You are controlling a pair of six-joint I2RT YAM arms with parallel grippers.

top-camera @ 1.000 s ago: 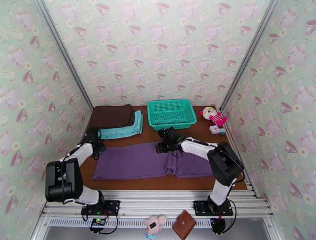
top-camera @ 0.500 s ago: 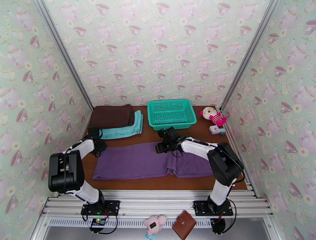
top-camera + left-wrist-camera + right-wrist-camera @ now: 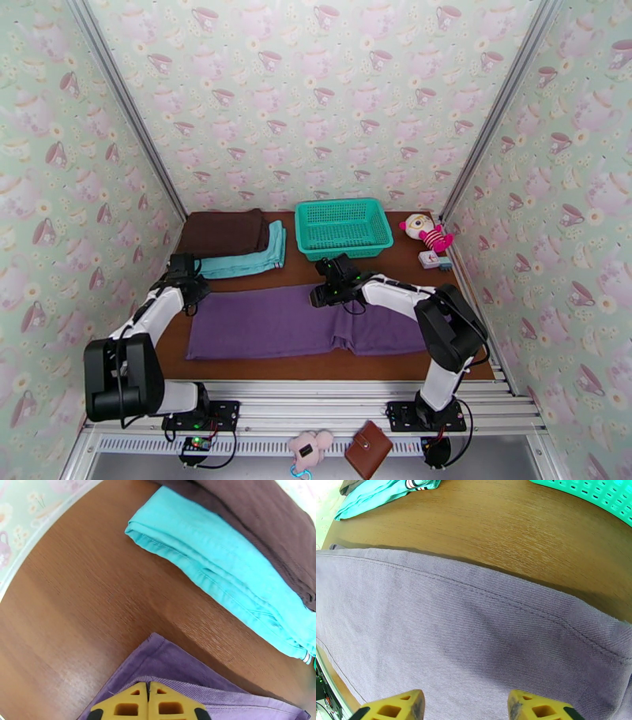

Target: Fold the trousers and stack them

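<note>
Your left tool just clamped a corner of the plain purple soft-fabric trousers, right tool open and empty: fold next.

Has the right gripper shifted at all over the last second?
No. The right gripper sits in the same spot over the far edge of the trousers, just in front of the teal basket, near its left corner.
</note>
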